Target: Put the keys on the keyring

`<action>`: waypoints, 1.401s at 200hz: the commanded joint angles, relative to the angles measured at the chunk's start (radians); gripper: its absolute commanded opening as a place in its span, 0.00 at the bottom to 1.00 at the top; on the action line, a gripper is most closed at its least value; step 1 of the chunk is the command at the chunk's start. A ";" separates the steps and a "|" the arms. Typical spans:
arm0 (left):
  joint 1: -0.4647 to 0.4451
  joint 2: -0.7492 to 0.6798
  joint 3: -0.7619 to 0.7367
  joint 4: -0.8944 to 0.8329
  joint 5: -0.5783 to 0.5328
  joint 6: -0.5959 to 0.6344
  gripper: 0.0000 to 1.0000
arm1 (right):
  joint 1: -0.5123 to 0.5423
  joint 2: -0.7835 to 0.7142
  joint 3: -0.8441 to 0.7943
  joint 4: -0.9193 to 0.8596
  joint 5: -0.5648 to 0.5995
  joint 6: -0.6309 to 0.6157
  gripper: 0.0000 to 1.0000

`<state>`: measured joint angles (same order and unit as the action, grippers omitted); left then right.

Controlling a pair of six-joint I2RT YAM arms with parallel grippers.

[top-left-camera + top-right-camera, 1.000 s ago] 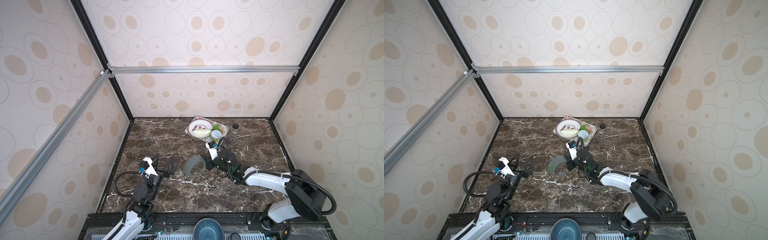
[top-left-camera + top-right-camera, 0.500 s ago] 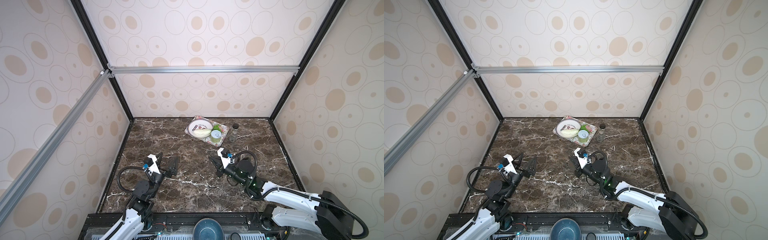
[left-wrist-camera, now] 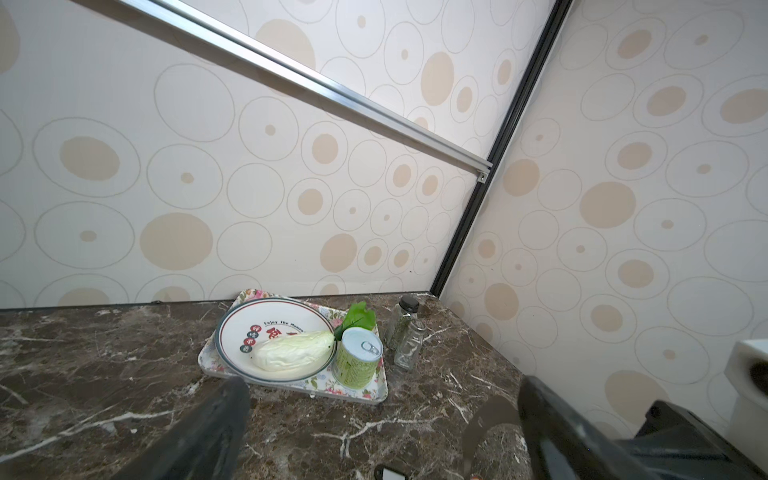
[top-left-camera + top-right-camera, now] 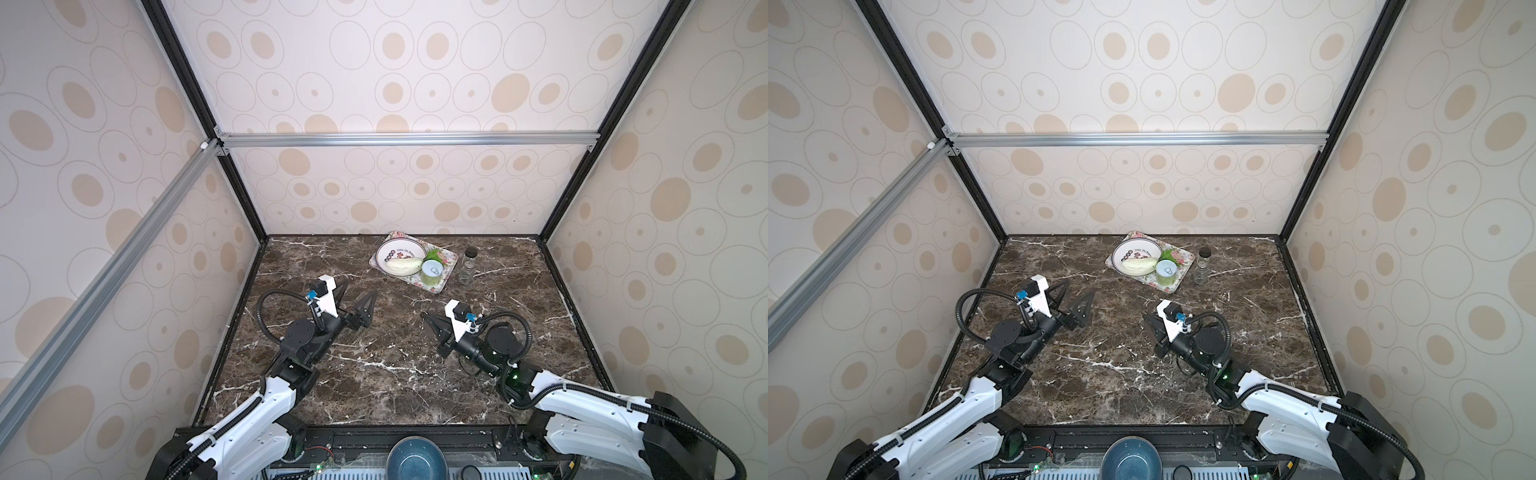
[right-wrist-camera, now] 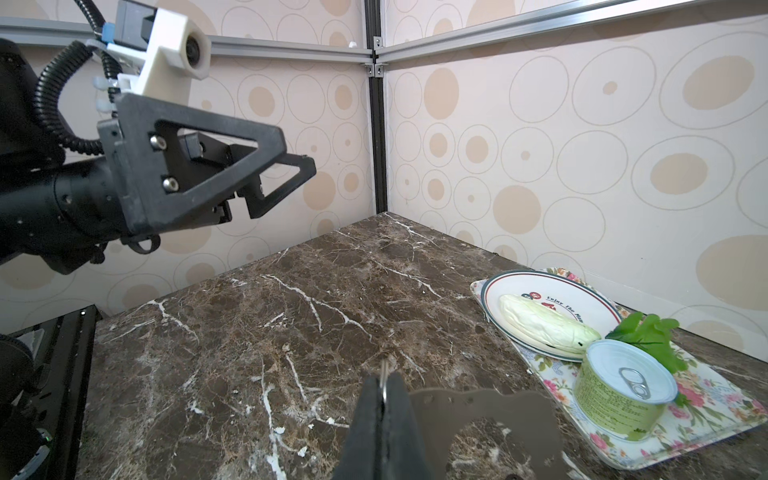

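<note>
Found the left gripper (image 4: pixel 358 289) spread wide, empty, at 9 o'clock above the table (image 4: pixel 374 374). Found the right gripper (image 5: pixel 384 380) at 3 o'clock, pinched tight on a thin metal sliver (image 5: pixel 384 368), the keyring (image 5: pixel 478 407) just beside its fingers. Glimpsed the black-tagged key (image 3: pixel 388 473), mostly cropped. Spotted a tray (image 4: pixel 449 262) at 12 o'clock, far.

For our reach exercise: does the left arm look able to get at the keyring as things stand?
Probably yes. The left gripper hangs open above the table, and the marble between it and the keyring, close beside the shut right gripper, is bare. That gripper's closeness may crowd the approach.
</note>
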<state>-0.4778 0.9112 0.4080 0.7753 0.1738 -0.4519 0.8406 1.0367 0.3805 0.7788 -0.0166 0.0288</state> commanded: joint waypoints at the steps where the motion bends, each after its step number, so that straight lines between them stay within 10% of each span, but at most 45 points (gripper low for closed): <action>1: -0.001 0.013 0.093 0.006 -0.060 0.024 1.00 | 0.005 -0.013 0.023 0.015 0.046 0.006 0.00; 127: -0.001 0.038 0.173 -0.017 -0.172 0.291 1.00 | 0.002 0.038 0.149 -0.181 0.135 -0.180 0.00; 209: -0.002 0.144 0.182 0.066 0.099 0.360 1.00 | -0.017 0.065 0.009 0.060 0.056 -0.196 0.00; 280: -0.002 0.243 0.221 0.060 0.324 0.476 0.92 | -0.190 0.084 -0.079 0.305 -0.287 -0.101 0.00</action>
<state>-0.4782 1.1572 0.5938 0.7918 0.3775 -0.0509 0.6521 1.1107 0.3222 0.9077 -0.1936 -0.0746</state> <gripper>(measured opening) 0.928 0.046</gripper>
